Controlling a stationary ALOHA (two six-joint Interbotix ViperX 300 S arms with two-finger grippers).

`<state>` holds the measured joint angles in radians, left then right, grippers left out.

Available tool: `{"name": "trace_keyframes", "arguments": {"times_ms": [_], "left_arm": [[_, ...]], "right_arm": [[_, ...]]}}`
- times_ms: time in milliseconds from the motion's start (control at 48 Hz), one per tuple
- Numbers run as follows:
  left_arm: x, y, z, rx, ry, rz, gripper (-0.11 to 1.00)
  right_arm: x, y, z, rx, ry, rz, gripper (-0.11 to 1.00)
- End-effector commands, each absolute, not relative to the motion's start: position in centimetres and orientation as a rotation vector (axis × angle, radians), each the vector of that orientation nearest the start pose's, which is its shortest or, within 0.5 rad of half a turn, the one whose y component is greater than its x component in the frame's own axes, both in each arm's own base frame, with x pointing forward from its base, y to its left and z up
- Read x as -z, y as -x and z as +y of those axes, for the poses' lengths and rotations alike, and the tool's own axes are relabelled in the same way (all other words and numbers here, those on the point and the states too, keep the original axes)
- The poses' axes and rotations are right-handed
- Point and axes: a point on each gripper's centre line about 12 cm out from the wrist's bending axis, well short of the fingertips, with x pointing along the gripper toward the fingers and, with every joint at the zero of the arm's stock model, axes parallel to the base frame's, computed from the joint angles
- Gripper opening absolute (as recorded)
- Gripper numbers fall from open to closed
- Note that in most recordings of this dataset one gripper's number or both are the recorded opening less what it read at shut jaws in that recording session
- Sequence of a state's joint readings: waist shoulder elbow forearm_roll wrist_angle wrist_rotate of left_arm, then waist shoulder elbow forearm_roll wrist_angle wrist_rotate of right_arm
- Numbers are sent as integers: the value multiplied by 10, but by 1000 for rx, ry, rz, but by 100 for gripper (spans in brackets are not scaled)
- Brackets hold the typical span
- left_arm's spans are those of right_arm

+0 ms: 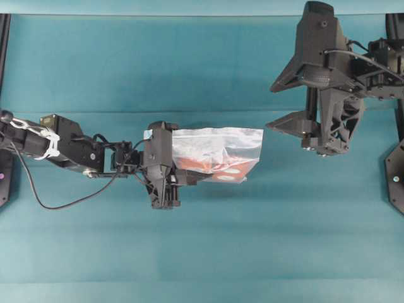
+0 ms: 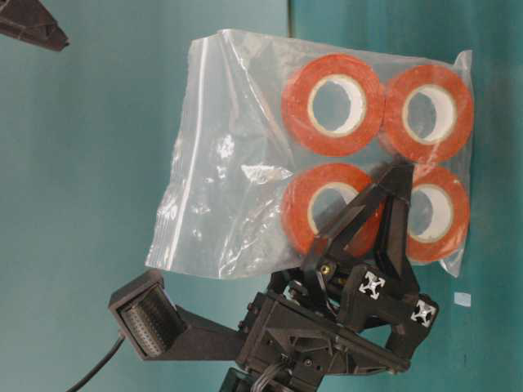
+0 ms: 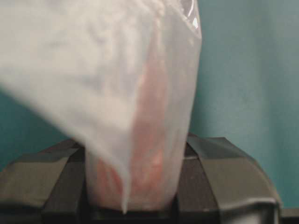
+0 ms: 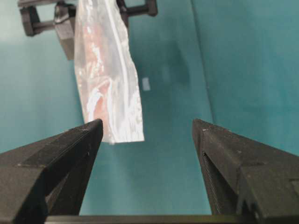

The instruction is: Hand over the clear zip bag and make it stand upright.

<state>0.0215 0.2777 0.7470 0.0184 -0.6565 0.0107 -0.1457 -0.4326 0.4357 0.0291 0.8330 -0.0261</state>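
My left gripper (image 2: 384,204) pinches the clear zip bag (image 1: 218,151) between its two black fingers, so the jaws are closed on the plastic near the rolls. The bag hangs in the air above the teal table (image 1: 202,240), not touching it. Its film is thin, transparent and wrinkled, with shiny creases. Inside lie four orange-red tape rolls (image 2: 333,104), round rings with white cores, packed two by two at one end. The other end of the bag is loose and flat. My right gripper (image 4: 147,128) stays well apart from the bag, its matte black ridged jaws spread wide, with nothing between them.
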Motion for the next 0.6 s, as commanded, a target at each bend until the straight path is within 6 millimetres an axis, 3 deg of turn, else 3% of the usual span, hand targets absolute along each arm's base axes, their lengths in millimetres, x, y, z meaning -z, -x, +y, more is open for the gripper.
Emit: {"name": "trace_keyframes", "arguments": {"times_ms": [0,583], "left_arm": [[-109,-408,8,-6,-20,341,23],[-110,-409,11,-14,-19,338,23]], "right_arm": [[-342,-305,-42,119,-73,810,85],[-340,-305,-38,107,-72,815,85]]}}
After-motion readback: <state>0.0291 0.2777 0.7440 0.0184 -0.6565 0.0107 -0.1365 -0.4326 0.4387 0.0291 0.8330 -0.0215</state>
